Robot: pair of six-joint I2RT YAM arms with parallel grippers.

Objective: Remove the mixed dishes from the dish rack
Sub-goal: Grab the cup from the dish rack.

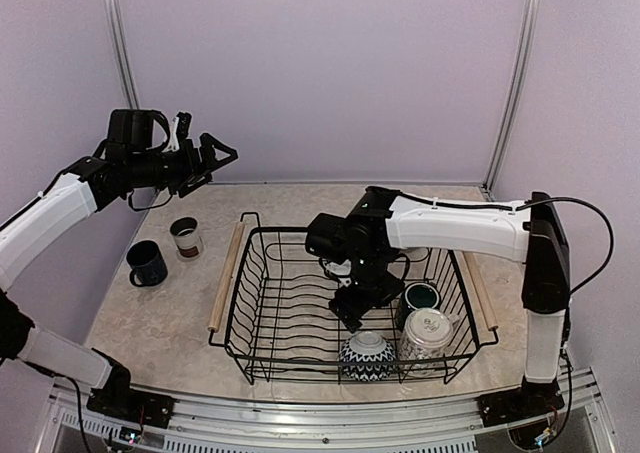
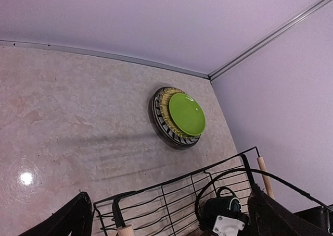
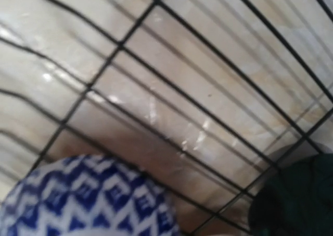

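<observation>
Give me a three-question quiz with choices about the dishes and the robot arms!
1. How many dishes show inside the dish rack? A one; B three; C five.
2. Where is the lime-green plate? A under a mug; B atop the plate stack on the table; C on the wall.
3. The left gripper is: A open and empty; B shut on a mug; C inside the rack.
Answers: B, bowl, white cup, teal mug; B, it tops the stack beyond the rack; A, fingers spread in the air.
</observation>
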